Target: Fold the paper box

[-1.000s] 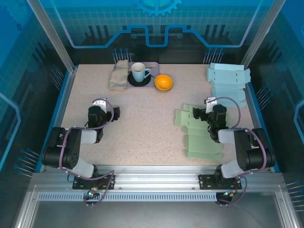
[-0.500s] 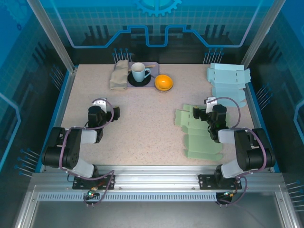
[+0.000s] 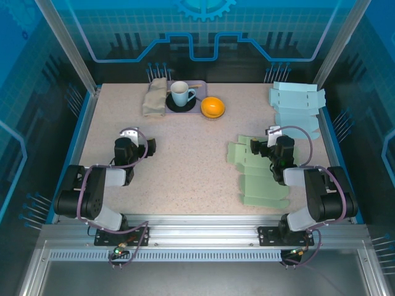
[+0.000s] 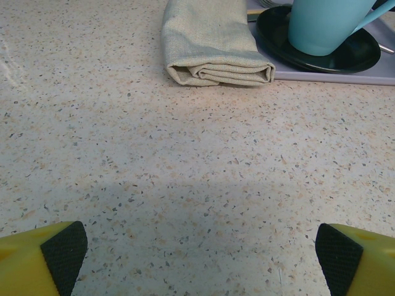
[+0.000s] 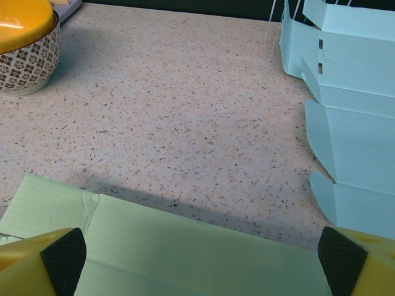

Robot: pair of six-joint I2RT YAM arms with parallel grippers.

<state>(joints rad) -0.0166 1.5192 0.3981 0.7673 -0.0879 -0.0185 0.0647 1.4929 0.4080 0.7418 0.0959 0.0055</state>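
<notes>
A flat, unfolded light green paper box (image 3: 259, 179) lies on the table at the right, partly under my right arm. Its edge runs along the bottom of the right wrist view as a green sheet (image 5: 185, 253). My right gripper (image 3: 264, 147) hovers just above that sheet, open, with nothing between its black pads (image 5: 62, 259). My left gripper (image 3: 142, 147) rests low over bare tabletop at the left, open and empty, its pads (image 4: 62, 253) far apart.
A flat light blue box blank (image 3: 297, 108) lies at the back right, also seen as a blue sheet (image 5: 352, 111). At the back stand a folded cloth (image 3: 154, 95), a blue mug (image 3: 181, 94) on a dark saucer, and an orange bowl (image 3: 212, 108).
</notes>
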